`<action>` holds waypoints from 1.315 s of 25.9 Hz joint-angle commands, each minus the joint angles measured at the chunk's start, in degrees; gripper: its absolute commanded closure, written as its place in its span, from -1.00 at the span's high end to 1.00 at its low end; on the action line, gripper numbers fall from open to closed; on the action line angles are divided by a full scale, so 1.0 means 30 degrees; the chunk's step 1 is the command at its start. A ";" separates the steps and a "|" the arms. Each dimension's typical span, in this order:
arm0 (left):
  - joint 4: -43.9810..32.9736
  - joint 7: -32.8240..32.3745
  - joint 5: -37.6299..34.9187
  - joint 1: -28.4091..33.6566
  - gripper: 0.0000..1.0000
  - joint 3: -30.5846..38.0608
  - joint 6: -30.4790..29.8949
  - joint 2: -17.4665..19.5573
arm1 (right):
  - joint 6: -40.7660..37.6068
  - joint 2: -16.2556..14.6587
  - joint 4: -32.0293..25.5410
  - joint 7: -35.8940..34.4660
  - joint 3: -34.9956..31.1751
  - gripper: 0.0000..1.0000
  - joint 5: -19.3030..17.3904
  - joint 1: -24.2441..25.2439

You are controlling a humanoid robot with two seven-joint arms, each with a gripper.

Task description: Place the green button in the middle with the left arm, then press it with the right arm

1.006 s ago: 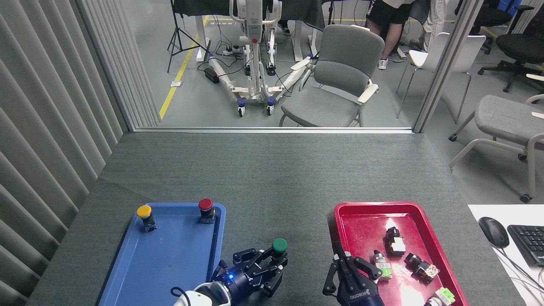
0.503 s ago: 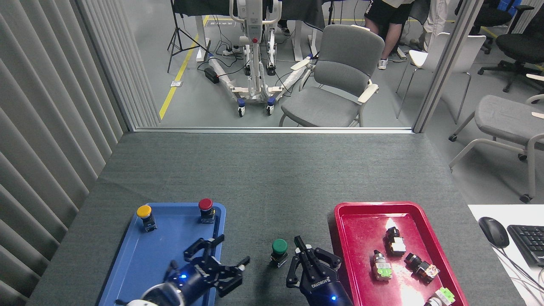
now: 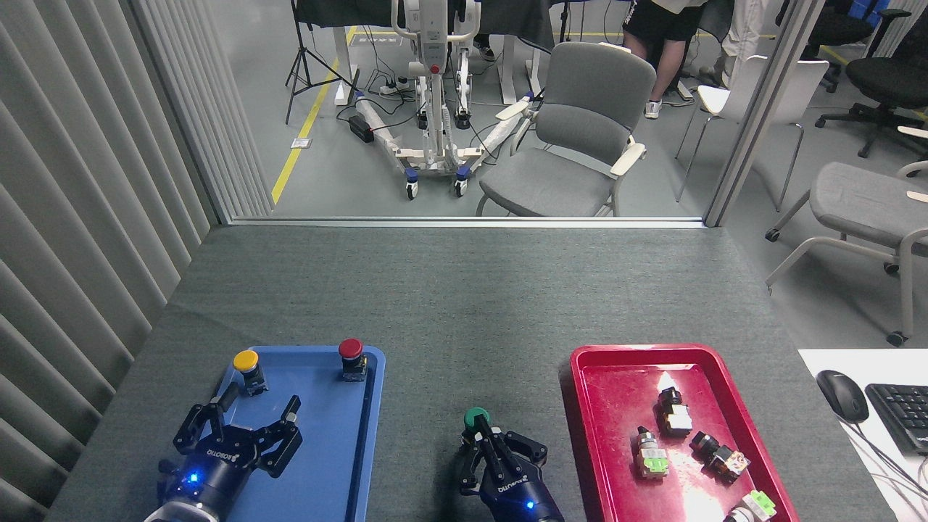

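The green button (image 3: 476, 417) stands upright on the bare grey felt of the middle (image 3: 464, 312), between the two trays. My right gripper (image 3: 487, 439) comes up from the bottom edge just in front of it. Its fingers are drawn together, and the leading fingertip (image 3: 481, 433) is at the near edge of the green cap, covering the button's base. My left gripper (image 3: 246, 417) hangs open, fingers spread and holding nothing, over the left part of the blue tray (image 3: 326, 435), well away from the green button.
A yellow button (image 3: 246, 361) and a red button (image 3: 351, 349) stand at the far end of the blue tray. The red tray (image 3: 638, 352) at right holds several small switch parts. A mouse (image 3: 841, 395) and a keyboard (image 3: 902, 413) lie at far right.
My left gripper drew back left from the green button over the blue tray. My right gripper moved left from the red tray to the button.
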 commanded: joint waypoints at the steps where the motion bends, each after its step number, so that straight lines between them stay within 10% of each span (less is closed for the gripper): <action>1: 0.0089 0.0926 -0.0009 0.0130 0.99 0.0117 0.1161 -0.0482 | 0.0418 0.0087 0.0420 0.0061 0.0081 -1.00 -0.0147 -0.0039; 16: 0.0499 0.1630 0.0079 0.0188 0.99 0.0175 0.1864 -0.1156 | 0.1766 0.0468 -0.0635 -0.1726 -0.0300 -0.96 -0.2169 -0.0742; 21: 0.0412 0.1630 0.0049 0.0540 1.00 0.0322 0.1659 -0.1127 | 0.1649 -0.0557 -0.0957 -0.2312 -0.2790 1.00 -0.2667 -0.0303; 34: 0.0382 0.1571 0.0430 0.1096 1.00 0.2021 0.1659 -0.1068 | 0.0946 -0.2432 -0.1690 -0.2429 -0.5603 1.00 -0.2784 0.1485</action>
